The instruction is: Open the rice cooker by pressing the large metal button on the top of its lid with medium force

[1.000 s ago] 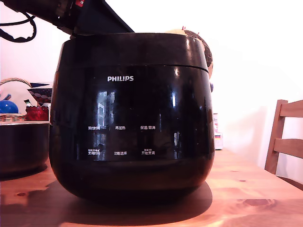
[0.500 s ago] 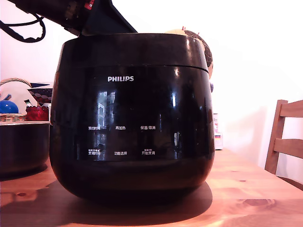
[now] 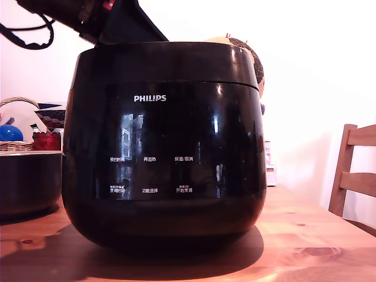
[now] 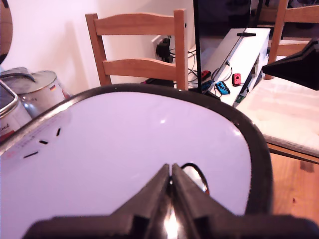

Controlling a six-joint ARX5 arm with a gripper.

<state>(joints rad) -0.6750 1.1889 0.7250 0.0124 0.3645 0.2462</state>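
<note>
A dark pot (image 3: pixel 26 182) sat at the tabletop's (image 3: pixel 317 247) left edge in the exterior view. The rice cooker (image 3: pixel 164 153) stood mid-table, its lid (image 4: pixel 124 149) down. Over the lid, the gripper (image 4: pixel 171 180) had its jaws pressed together, empty.

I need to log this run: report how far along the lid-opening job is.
Done: the arm is over the rice cooker, and its hand, fingers together, is down at the lid by the button. In hand: the press; contact can't be confirmed. Left: the lid is shut and has yet to pop open.
</note>
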